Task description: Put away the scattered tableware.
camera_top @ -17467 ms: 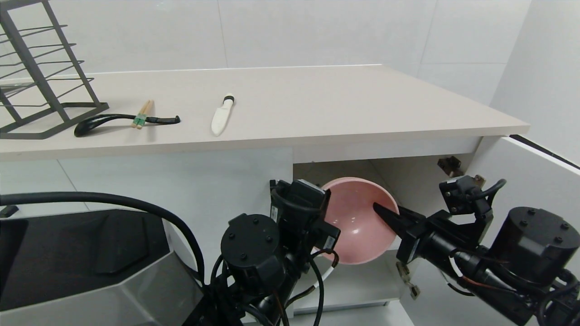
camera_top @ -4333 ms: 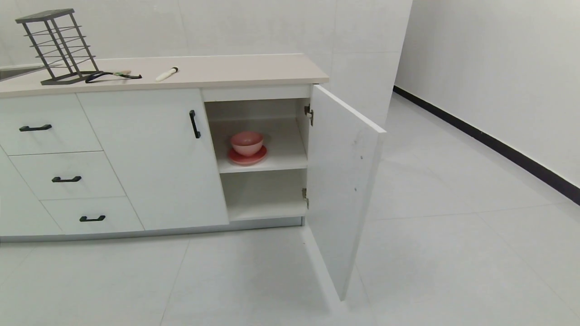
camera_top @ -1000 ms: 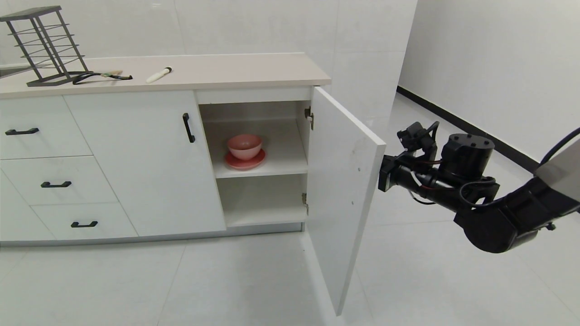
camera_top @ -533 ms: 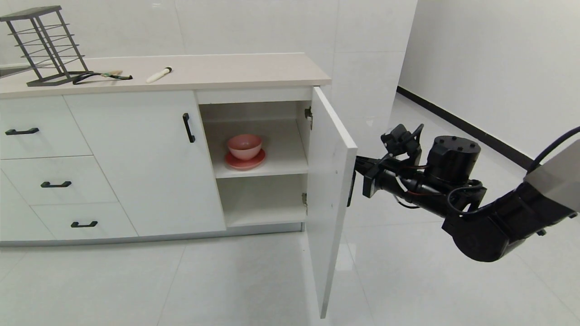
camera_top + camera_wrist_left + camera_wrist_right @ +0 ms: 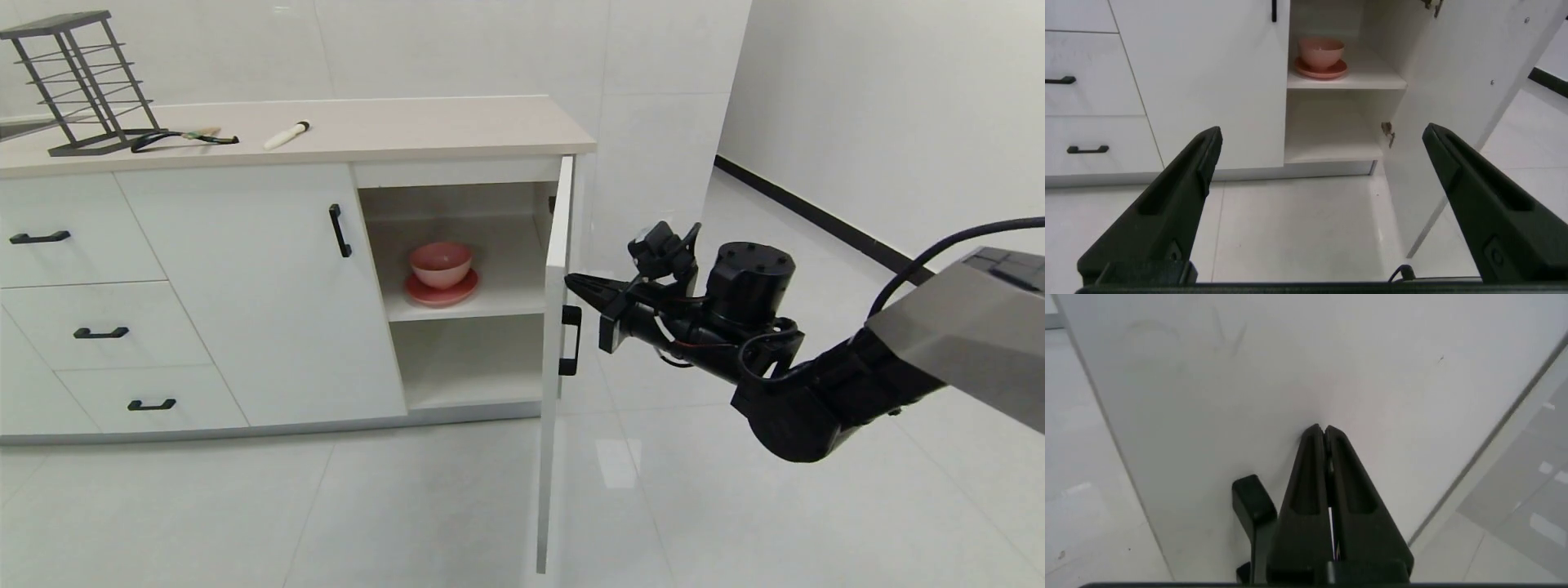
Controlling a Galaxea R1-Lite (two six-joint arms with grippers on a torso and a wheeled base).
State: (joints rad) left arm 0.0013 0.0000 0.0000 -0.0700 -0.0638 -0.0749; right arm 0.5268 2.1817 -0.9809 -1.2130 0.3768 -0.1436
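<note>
The black right gripper [image 5: 570, 281], fingers pressed together, has begun to swing the white cabinet door [image 5: 554, 245] shut. Inside, a pink bowl [image 5: 441, 263] sits stored on its pink plate [image 5: 442, 291].

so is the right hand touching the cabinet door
Touching. In the right wrist view the shut tips of the right hand meet the outer face of the cabinet door with no gap, beside its black handle.

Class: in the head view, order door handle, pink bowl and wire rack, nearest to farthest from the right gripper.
1. Door handle, just below the right gripper.
2. Pink bowl, on the cabinet shelf.
3. Wire rack, leftmost on the counter.
</note>
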